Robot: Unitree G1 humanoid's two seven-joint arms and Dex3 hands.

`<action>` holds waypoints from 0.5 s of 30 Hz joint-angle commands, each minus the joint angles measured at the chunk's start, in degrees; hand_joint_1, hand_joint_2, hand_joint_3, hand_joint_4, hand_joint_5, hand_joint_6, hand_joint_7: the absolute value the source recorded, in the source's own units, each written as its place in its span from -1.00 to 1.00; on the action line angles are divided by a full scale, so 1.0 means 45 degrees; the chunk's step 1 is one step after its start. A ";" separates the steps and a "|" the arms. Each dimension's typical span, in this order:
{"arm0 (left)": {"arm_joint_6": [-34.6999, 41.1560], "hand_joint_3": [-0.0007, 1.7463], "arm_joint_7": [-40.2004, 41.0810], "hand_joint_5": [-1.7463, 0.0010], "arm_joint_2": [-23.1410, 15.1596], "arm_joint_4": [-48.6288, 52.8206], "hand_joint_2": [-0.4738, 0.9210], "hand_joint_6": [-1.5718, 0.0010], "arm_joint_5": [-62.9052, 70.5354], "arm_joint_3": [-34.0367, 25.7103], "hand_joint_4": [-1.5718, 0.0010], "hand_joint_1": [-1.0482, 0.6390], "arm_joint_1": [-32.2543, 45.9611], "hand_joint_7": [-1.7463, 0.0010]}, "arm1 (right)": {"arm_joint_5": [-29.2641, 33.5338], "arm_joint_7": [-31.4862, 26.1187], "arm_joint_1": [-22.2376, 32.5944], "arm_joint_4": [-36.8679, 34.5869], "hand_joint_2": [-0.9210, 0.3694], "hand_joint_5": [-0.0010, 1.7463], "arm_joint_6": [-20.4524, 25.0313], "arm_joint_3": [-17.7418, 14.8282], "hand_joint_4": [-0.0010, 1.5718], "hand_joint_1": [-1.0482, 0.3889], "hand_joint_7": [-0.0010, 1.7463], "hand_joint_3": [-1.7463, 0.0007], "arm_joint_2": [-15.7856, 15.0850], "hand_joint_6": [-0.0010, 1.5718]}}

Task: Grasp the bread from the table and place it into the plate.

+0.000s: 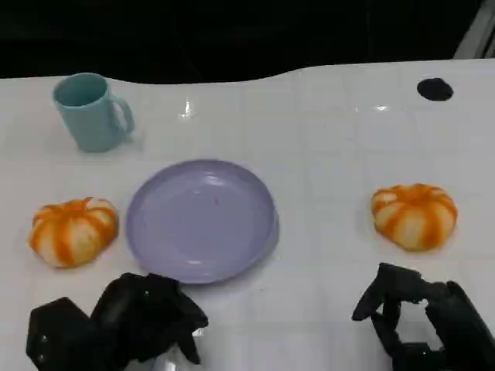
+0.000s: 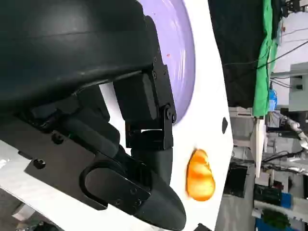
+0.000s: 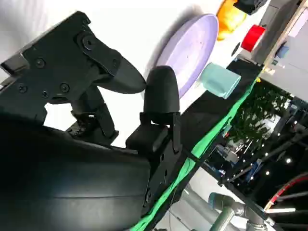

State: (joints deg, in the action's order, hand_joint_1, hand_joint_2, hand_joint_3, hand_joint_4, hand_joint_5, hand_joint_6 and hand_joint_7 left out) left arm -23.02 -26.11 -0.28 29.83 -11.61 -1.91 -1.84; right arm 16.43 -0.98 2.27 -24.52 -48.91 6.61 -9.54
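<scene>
Two orange-and-white striped bread buns lie on the white table: one [image 1: 73, 230] left of the lilac plate [image 1: 201, 220], the other [image 1: 414, 216] far to its right. The plate holds nothing. My left hand [image 1: 128, 323] hovers low at the table's near edge, just in front of the plate and right of the left bun, holding nothing. My right hand [image 1: 421, 318] is at the near right, just in front of the right bun, fingers closed and empty. The left wrist view shows the left hand [image 2: 120, 120], the plate [image 2: 185, 57] and the far bun [image 2: 199, 175].
A teal mug [image 1: 93, 112] stands at the back left, behind the plate. A small black spot [image 1: 435, 90] marks the far right of the table. In the right wrist view the plate [image 3: 192, 48], the mug [image 3: 219, 79] and a bun [image 3: 228, 17] lie beyond the right hand [image 3: 96, 120].
</scene>
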 commanded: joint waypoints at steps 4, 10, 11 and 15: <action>-0.0138 -0.99 -0.0026 -0.17 -0.0194 0.0027 0.86 -0.99 0.0082 -0.0043 -0.85 -1.00 0.0112 0.41 | -0.0078 -0.0004 0.0151 0.0116 -0.19 1.00 0.0036 -0.0037 0.03 0.12 0.53 -0.47 -0.0190 -0.02; -0.0067 -0.99 -0.0063 -0.17 -0.0149 -0.0005 0.85 -0.99 -0.0024 -0.0069 -0.85 -1.00 0.0119 0.40 | -0.0140 0.0073 0.0202 0.0223 -0.19 1.00 0.0160 -0.0012 0.03 0.12 0.54 -0.48 -0.0196 -0.02; -0.0068 -0.99 -0.0065 -0.17 -0.0150 -0.0008 0.85 -0.99 -0.0025 -0.0068 -0.85 -1.00 0.0119 0.40 | -0.0134 0.0065 0.0189 0.0187 -0.19 1.00 0.0129 -0.0012 0.04 0.12 0.54 -0.47 -0.0199 -0.02; -0.0129 -0.99 -0.0108 -0.16 -0.0170 0.0012 0.85 -0.98 -0.0025 -0.0065 -0.84 -1.00 0.0113 0.41 | -0.0132 0.0054 0.0149 0.0103 -0.19 1.00 0.0044 -0.0007 0.03 0.11 0.54 -0.47 -0.0203 -0.02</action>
State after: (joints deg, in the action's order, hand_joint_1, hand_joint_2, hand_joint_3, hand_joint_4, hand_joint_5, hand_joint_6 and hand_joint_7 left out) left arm -23.08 -26.11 -0.27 29.83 -11.61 -1.90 -1.84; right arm 16.48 -0.82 2.69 -23.90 -48.38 6.75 -9.54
